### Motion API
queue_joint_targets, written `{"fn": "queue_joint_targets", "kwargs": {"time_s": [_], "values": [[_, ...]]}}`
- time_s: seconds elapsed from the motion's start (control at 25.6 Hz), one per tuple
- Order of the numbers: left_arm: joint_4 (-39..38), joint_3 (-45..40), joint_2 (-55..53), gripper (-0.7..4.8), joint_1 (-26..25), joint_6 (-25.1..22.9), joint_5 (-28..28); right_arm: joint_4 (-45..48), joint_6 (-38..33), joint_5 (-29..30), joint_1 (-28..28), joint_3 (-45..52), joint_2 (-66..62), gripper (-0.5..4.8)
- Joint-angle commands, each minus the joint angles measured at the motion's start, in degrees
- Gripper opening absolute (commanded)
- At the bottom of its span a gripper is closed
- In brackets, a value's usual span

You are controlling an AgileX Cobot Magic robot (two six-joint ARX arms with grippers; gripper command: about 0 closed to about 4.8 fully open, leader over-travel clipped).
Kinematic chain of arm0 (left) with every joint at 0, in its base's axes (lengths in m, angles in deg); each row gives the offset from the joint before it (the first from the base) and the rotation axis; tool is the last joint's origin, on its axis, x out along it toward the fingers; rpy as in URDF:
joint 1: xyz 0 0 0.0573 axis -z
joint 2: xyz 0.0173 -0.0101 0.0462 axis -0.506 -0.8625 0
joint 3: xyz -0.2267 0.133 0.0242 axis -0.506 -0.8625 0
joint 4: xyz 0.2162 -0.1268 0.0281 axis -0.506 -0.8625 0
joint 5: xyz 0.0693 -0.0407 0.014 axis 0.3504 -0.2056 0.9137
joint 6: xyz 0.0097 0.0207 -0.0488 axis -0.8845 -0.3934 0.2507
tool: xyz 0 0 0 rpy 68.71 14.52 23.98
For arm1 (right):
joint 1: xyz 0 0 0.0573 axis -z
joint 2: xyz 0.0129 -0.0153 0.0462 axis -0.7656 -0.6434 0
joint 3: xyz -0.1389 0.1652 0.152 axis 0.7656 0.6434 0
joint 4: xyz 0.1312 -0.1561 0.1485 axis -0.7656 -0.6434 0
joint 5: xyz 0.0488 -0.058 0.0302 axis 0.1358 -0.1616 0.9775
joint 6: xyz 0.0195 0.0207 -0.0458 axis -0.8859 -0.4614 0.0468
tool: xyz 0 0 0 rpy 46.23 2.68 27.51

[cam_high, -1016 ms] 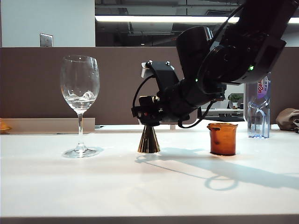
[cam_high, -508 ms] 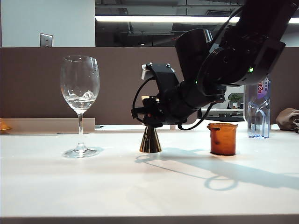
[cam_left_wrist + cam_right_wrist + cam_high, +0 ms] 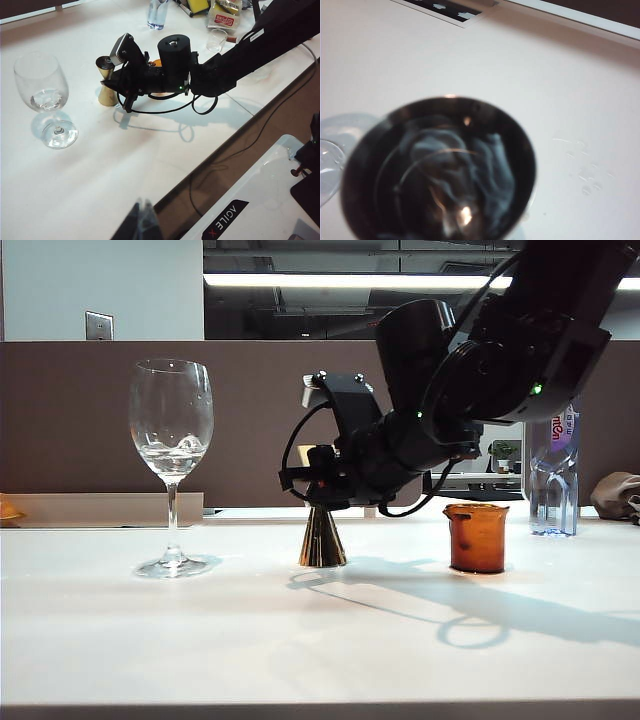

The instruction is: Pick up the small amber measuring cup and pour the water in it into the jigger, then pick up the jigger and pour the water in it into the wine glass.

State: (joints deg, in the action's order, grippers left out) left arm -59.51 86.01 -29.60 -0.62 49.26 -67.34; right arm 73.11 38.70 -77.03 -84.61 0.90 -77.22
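At mid-worktop the right hand (image 3: 318, 483) sits level around the upper cone of the jigger (image 3: 322, 540), its fingers close in on both sides of that cone; whether they actually clamp it can't be told. Jigger stands upright on the white worktop (image 3: 250, 640), lower gold cone showing below the hand. In the left wrist view the right hand (image 3: 116, 75) reaches in from the arm's side and the jigger (image 3: 106, 87) sits at its tip, upper rim visible. Right wrist view is blurred: the open mouth of the jigger (image 3: 440, 170) fills its lower left, dark reflective inside; water can't be made out there.

Beyond the fingertips, well apart, stands the wine glass (image 3: 171, 465), upright, with a little water (image 3: 170, 448) in the bowl. Back along the arm, near the wrist, the small amber measuring cup (image 3: 476, 537) stands upright on the worktop. Farther behind that, a clear plastic bottle (image 3: 553, 475).

Left hand: only a dark blurred bit at the edge of its own view, fingers shut.
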Motion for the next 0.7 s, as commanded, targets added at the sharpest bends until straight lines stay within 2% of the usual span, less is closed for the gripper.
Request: {"fn": "queue_joint_targets", "kwargs": {"time_s": [0.04,0.12,0.2,0.39,0.7], "values": [[0.3,0.2,0.0,-0.02,0.0,-0.1,-0.2,0.2,0.1,0.0,-0.2,-0.1,0.2,0.51],[0.3,0.2,0.0,-0.02,0.0,-0.1,-0.2,0.2,0.1,-0.2,-0.2,-0.1,0.5,0.47],[0.3,0.2,0.0,-0.02,0.0,-0.1,-0.2,-0.2,0.1,-0.2,-0.2,-0.1,1.1,-0.01],[0.4,0.2,0.0,-0.02,0.0,-0.1,-0.2,-1.3,0.2,-0.3,-0.2,-0.4,3.2,-0.01],[0.3,0.2,0.0,-0.02,0.0,-0.1,-0.2,-12.0,0.2,-0.3,-0.8,-7.2,5.1,-0.01]]}}
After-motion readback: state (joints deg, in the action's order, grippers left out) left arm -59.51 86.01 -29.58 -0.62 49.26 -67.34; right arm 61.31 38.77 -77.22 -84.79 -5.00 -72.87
